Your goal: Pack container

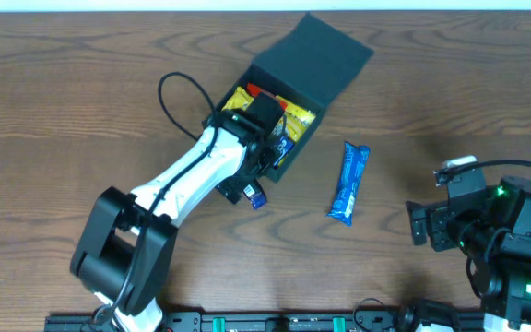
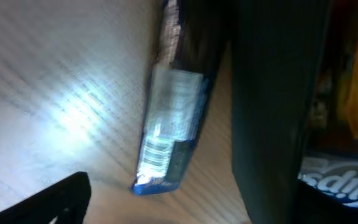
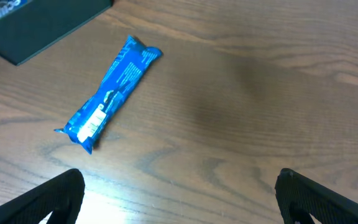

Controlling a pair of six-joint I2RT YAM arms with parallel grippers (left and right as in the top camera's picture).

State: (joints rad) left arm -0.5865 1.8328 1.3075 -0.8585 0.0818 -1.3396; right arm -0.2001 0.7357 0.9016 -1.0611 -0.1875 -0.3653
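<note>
The left gripper [image 1: 270, 140] hangs just outside the near wall of the dark container [image 1: 305, 140]. Its jaws are open. The container sits far-centre on the table [image 1: 81, 92], lid raised, yellow packets [image 1: 242, 98] inside and a dark blue packet [image 2: 169, 124] just outside. The right gripper [image 3: 179, 180] is spread wide and empty, near a blue snack bar [image 3: 107, 93].

dark brown wood-grain table [image 1: 63, 74], soft overhead glare
</note>
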